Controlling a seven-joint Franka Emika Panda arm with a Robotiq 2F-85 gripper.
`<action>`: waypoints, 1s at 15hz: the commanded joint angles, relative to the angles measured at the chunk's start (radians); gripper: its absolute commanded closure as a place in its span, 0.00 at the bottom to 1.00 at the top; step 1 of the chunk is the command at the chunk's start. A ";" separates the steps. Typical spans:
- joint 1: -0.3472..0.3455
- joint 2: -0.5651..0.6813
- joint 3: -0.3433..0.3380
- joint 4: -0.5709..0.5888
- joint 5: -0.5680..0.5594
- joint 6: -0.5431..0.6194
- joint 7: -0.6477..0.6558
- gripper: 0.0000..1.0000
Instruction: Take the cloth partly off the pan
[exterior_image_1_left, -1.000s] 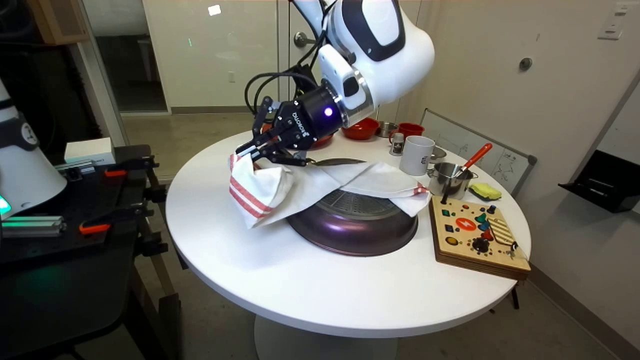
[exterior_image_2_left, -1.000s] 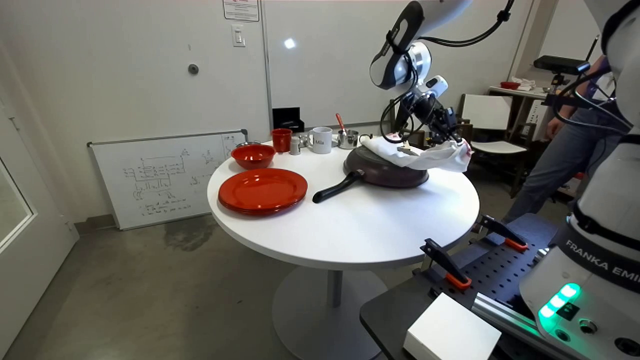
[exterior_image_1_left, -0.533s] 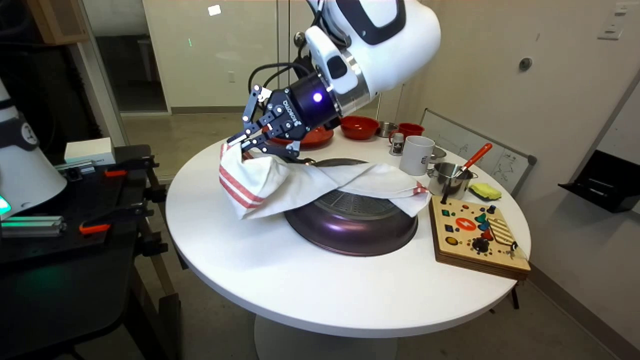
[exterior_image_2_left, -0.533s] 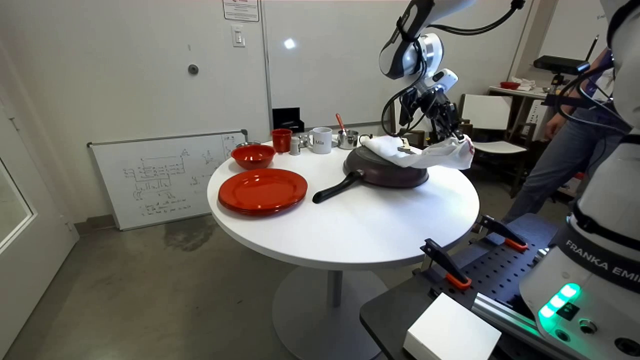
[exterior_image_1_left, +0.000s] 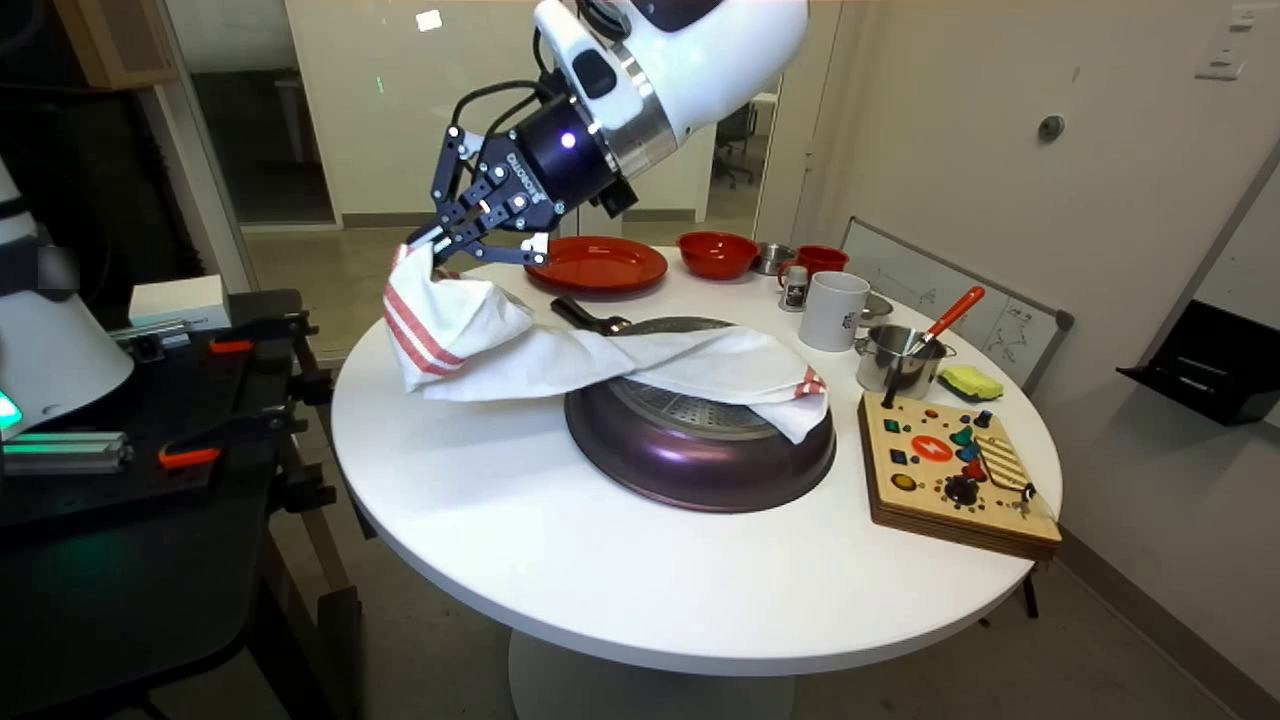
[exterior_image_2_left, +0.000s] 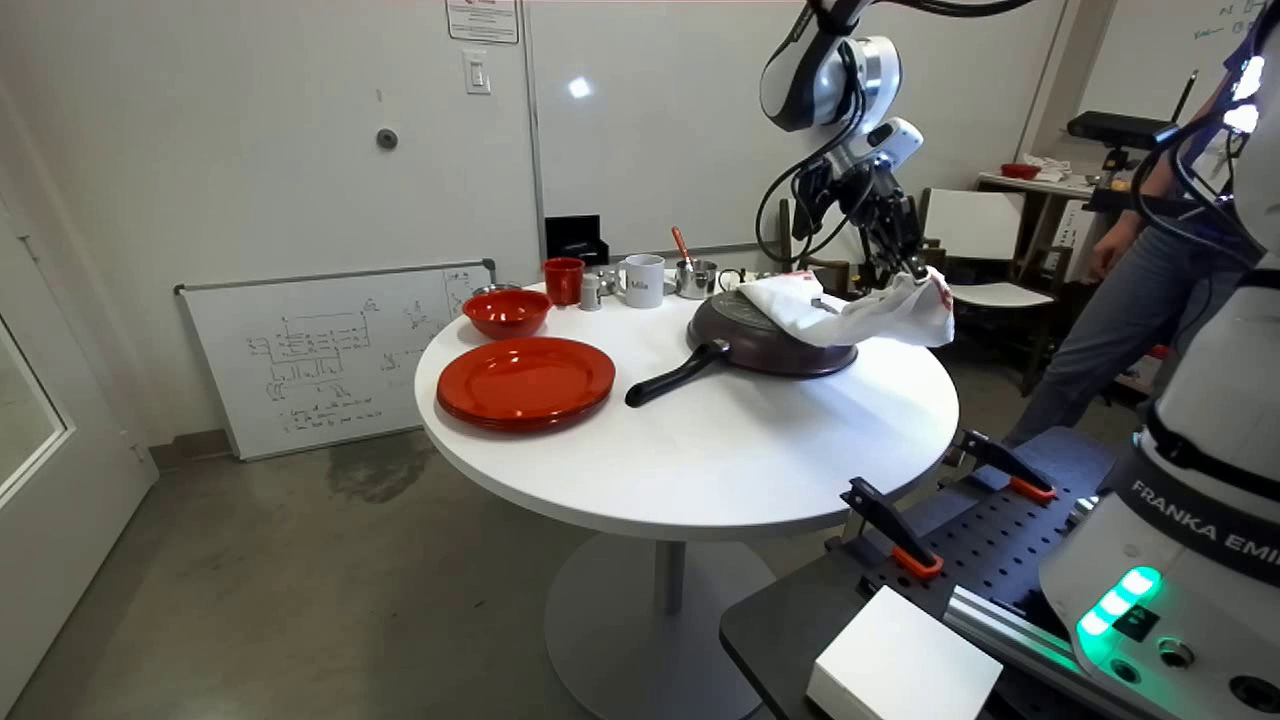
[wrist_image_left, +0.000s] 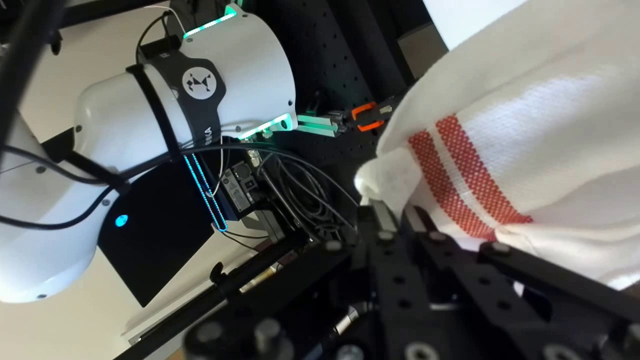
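Observation:
The white cloth (exterior_image_1_left: 560, 368) with red stripes is draped across the upturned pan (exterior_image_1_left: 690, 470). One end lies over part of the pan's base; the other end is lifted past the rim, above the table. Both exterior views show the cloth (exterior_image_2_left: 880, 315) and the dark pan (exterior_image_2_left: 765, 350) with its black handle (exterior_image_2_left: 680, 373). My gripper (exterior_image_1_left: 425, 247) is shut on the lifted corner, up and to the side of the pan; it also shows in an exterior view (exterior_image_2_left: 915, 268). In the wrist view the fingertips (wrist_image_left: 397, 217) pinch the cloth (wrist_image_left: 540, 130); the pan is out of view there.
Red plates (exterior_image_2_left: 525, 380) and a red bowl (exterior_image_2_left: 507, 312) stand near the pan handle. A white mug (exterior_image_1_left: 835, 312), a metal pot (exterior_image_1_left: 893, 362), a yellow sponge (exterior_image_1_left: 968, 382) and a wooden board (exterior_image_1_left: 955, 480) with knobs stand beyond the pan's covered side.
My gripper has moved up and away from the pan, toward the robot base side, pulling the cloth. The cloth's far end has slid a little across the pan. The pan has stayed in place.

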 joint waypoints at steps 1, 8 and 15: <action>0.015 -0.075 0.031 -0.183 0.019 0.171 0.065 0.98; 0.075 -0.077 0.109 -0.348 0.007 0.473 0.058 0.98; 0.126 -0.145 0.139 -0.350 -0.018 0.491 0.045 0.48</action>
